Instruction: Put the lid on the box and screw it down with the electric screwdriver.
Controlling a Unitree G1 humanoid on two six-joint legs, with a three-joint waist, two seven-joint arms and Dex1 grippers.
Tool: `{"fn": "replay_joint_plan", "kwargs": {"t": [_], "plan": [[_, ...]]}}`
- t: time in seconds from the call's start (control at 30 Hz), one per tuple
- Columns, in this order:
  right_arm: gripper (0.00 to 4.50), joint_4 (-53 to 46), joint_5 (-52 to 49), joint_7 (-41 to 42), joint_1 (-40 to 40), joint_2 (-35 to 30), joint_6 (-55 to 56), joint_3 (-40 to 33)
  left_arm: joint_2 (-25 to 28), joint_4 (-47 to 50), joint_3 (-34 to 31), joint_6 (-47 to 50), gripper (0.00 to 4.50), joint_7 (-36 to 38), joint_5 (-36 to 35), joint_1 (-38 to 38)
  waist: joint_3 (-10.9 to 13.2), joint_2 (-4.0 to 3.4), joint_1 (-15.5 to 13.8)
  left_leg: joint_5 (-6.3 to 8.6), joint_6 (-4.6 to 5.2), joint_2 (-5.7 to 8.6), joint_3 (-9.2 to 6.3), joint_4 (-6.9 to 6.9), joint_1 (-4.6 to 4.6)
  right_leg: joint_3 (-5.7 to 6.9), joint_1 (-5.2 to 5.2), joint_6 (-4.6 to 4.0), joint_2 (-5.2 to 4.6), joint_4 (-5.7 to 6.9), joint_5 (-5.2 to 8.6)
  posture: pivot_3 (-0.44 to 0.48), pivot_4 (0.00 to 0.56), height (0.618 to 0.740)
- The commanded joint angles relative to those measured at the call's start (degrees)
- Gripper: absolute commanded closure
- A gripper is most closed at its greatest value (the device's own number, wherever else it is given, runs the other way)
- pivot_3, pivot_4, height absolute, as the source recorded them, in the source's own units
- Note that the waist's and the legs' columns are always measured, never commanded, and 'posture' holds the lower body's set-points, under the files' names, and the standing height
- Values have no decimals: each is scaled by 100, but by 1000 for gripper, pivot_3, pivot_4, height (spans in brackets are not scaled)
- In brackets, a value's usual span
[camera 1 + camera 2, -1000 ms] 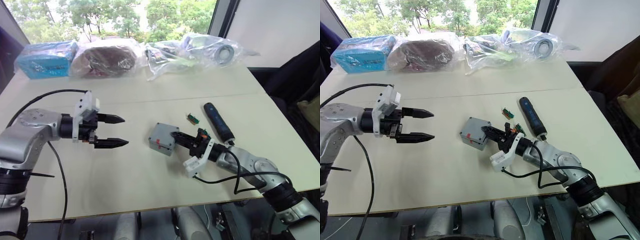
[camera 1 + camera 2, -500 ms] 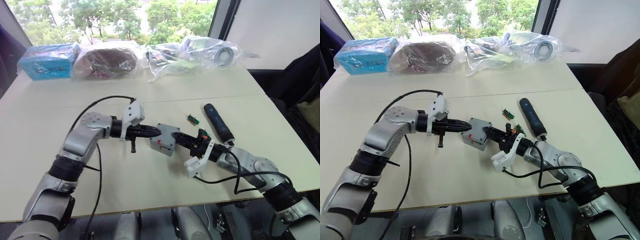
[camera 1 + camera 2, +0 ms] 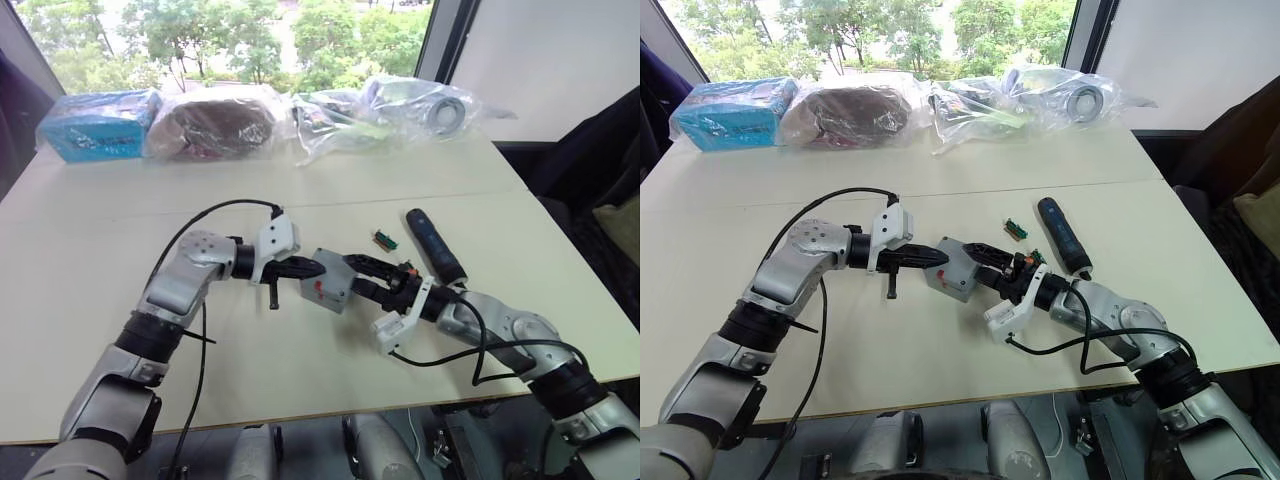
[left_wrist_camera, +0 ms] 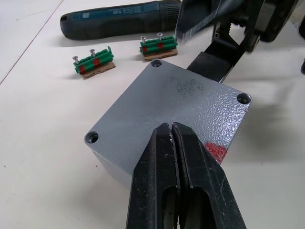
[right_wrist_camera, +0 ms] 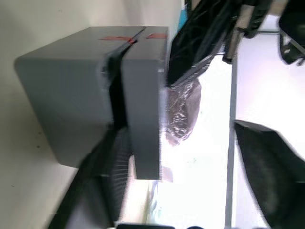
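On table [image 3: 120, 250], green pieces [image 4: 126, 53] near box [image 4: 171, 119], screwdriver [image 3: 434, 245] beyond.

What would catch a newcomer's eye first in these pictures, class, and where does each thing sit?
First, the grey box at mid-table, with the lid already on it, met by both arms. The left gripper, fingers shut, presses on the lid near its red mark, while the right gripper reaches it from the other side. Beyond lies the electric screwdriver, untouched, with two small green-and-red pieces beside it.
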State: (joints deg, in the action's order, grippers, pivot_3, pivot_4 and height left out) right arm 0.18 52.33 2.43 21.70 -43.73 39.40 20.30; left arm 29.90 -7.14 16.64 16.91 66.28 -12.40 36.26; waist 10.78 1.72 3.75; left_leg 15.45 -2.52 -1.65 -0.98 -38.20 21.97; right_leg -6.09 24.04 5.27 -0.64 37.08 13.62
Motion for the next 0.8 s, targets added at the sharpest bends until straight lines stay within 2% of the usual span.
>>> {"fn": "replay_joint_plan", "kwargs": {"t": [0.03,0.13,0.37,0.57,0.7,0.8], "plan": [[25,144,89,-197,97,-284,472,-37,93,-124,267,349,4500,56,249,-194,-1,2,5,0,0,0,0,0,-11,0,-9,0,0,-1,2,0,150,740],[25,334,20,-340,224,-460,742,-114,113,-66,311,533,4500,87,220,-245,0,3,20,1,1,0,1,10,-67,-1,-63,6,-1,-11,30,0,150,740],[25,620,-157,-541,392,-746,1439,-213,122,-41,488,721,4500,64,355,-360,-1,2,-16,1,1,7,-2,12,-63,-2,-66,17,-8,-12,38,0,150,740],[25,766,-412,-579,466,-739,1702,-347,148,-75,535,711,4500,66,406,-430,-4,3,26,1,2,8,-4,12,-80,-7,-77,21,-5,-4,40,0,150,740],[25,942,-1491,109,376,-650,1472,-272,68,90,277,649,4500,9,194,-379,-4,3,29,1,2,8,-5,12,-86,-7,-84,20,-5,-4,41,0,150,740],[25,693,-2958,1288,120,-619,711,-74,5,378,-172,756,4500,-101,-184,-265,-2,7,24,1,2,7,-5,12,-83,-8,-84,20,-5,-5,41,0,150,740]]}}
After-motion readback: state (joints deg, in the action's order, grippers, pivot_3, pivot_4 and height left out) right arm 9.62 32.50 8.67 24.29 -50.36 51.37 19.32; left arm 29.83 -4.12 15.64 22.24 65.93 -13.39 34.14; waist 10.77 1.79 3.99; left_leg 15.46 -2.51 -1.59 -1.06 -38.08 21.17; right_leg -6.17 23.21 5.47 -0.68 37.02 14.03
